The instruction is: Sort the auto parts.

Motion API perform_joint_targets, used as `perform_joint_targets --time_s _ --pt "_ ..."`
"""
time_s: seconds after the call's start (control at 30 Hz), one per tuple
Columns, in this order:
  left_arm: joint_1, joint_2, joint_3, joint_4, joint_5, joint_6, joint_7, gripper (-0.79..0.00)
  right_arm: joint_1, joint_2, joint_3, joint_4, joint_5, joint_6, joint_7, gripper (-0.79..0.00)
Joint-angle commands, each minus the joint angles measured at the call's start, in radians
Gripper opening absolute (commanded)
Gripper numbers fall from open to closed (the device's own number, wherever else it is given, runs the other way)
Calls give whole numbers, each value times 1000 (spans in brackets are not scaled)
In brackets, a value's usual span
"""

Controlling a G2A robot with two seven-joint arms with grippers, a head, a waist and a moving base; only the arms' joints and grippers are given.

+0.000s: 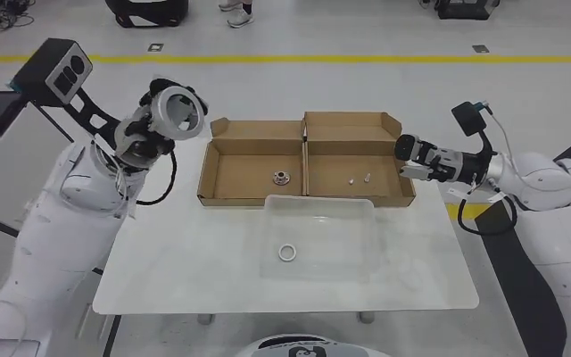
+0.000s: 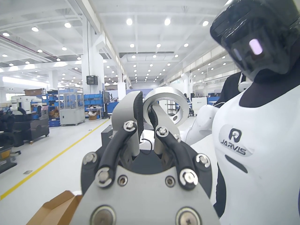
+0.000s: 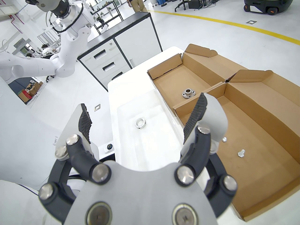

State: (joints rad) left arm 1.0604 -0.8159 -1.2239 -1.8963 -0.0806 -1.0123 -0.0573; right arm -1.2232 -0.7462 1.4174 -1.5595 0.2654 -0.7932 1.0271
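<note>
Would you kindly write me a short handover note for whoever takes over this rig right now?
Left gripper shut on the large ring, raised off the table's left side.
Right gripper open and empty at the right box's outer wall.
Left box holds a flanged hub; right box two small bolts; clear tray a small ring.
Done: hub and bolts boxed. Left: the large ring and small ring need boxing.

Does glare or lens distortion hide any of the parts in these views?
Top view: even light, though the clear bin nearly vanishes against the white table. Left wrist view: ceiling lamps glare behind the left hand, yet the large ring it grips is plainly outlined. Right wrist view: wide-angle bending curves the cardboard box walls beyond the open right hand.
</note>
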Motion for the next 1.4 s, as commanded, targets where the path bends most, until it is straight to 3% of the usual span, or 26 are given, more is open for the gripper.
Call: perform_joint_targets --time_s 0.0,0.33,0.67,0.83,1.17,1.37 --pt "24 -1 -27 -21 -29 0 4 -785 0 0 0 0 0 0 0 0" --pt "119 -14 -134 -70 -85 0 -81 -785 0 0 0 0 0 0 0 0" --pt "155 -24 -208 -73 -7 0 -248 -785 0 0 0 0 0 0 0 0" --pt "169 -28 -230 -82 16 0 -273 -785 0 0 0 0 0 0 0 0" --pt "189 -43 -249 -129 -220 0 -281 -785 0 0 0 0 0 0 0 0" --pt "188 -63 -281 -145 -372 0 -391 -785 0 0 0 0 0 0 0 0"
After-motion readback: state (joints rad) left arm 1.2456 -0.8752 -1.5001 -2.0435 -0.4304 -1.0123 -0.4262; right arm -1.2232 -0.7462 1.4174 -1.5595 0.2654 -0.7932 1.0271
